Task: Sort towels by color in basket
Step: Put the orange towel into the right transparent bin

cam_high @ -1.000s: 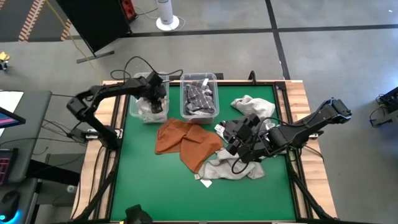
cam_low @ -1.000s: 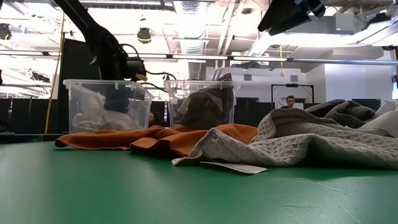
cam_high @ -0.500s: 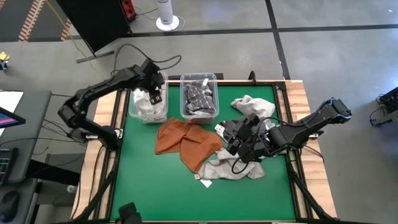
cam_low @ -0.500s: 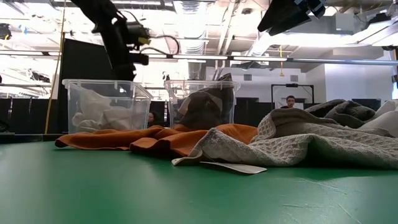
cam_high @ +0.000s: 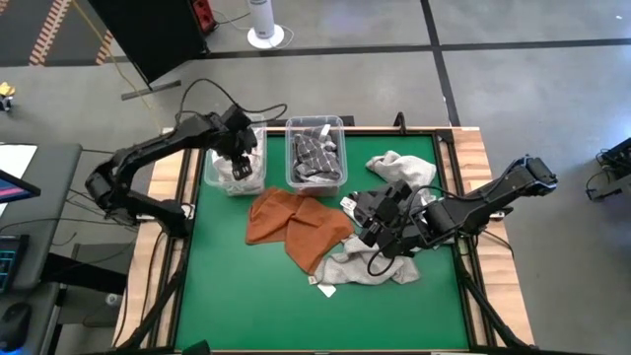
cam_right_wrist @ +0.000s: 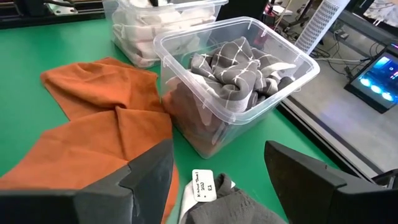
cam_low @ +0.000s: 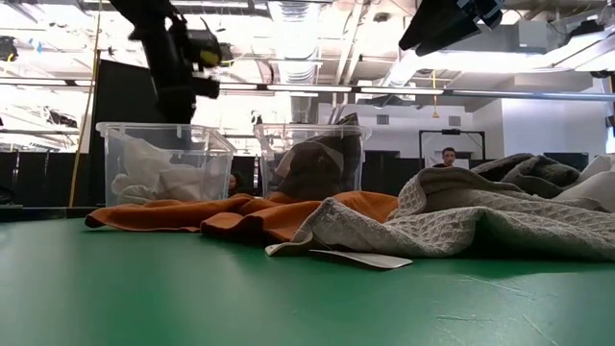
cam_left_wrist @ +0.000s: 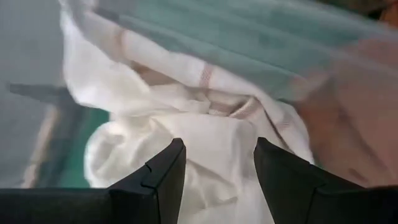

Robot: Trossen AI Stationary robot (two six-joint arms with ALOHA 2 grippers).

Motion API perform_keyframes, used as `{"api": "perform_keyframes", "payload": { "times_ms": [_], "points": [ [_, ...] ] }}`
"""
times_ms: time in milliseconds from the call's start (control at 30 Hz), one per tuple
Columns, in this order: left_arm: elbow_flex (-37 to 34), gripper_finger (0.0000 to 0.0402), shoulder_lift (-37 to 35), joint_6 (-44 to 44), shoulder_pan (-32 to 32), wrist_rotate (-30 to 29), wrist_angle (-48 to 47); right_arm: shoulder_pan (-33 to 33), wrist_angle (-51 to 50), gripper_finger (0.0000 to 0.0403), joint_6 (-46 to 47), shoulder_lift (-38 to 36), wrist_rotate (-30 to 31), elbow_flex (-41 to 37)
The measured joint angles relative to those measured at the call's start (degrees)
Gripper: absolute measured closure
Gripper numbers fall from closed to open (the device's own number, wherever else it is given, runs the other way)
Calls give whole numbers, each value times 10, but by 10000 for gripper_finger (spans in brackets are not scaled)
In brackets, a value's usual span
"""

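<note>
Two claws over a green worktop (cam_high: 227, 296) with towels

The left claw (cam_high: 240, 161) hangs open and empty above the left bin (cam_high: 237, 183), which holds white towels (cam_left_wrist: 205, 143). Next comes the bin (cam_right_wrist: 249, 118) with grey grid towels (cam_right_wrist: 239, 71). A rust-orange towel (cam_high: 296, 222) lies in the middle. The right claw (cam_high: 373, 219) hangs open and empty above a light grey towel (cam_high: 370, 266).

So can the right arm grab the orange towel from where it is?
Probably yes. The right gripper hangs open just beside the orange towel, which lies spread on the green table with nothing covering it.
</note>
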Motion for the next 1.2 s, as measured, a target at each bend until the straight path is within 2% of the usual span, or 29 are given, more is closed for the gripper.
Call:
{"api": "perform_keyframes", "payload": {
  "times_ms": [167,267,433,633,800,967,1067,1200],
  "points": [
    [26,219,-78,-11,-37,-27,2,-12,0,122,-6,0,-1,0],
    [31,219,-131,-27,-72,-2,5,-16,-1,122,-10,0,-19,0],
    [28,219,-194,-92,-153,46,5,-16,0,122,-21,0,-97,0],
    [27,219,-200,-152,-283,16,2,-16,17,122,-21,7,-125,-1],
    [27,219,-179,-176,-368,-29,3,-19,148,122,-118,63,-139,-30],
    [-18,219,-171,-192,-421,-46,66,-16,241,122,-153,160,-173,-42],
    [-57,219,-171,-197,-440,-46,126,-28,260,122,-157,208,-200,-33],
    [-78,219,-171,-213,-466,-57,151,-42,290,122,-198,266,-244,-12]
  ]
}}
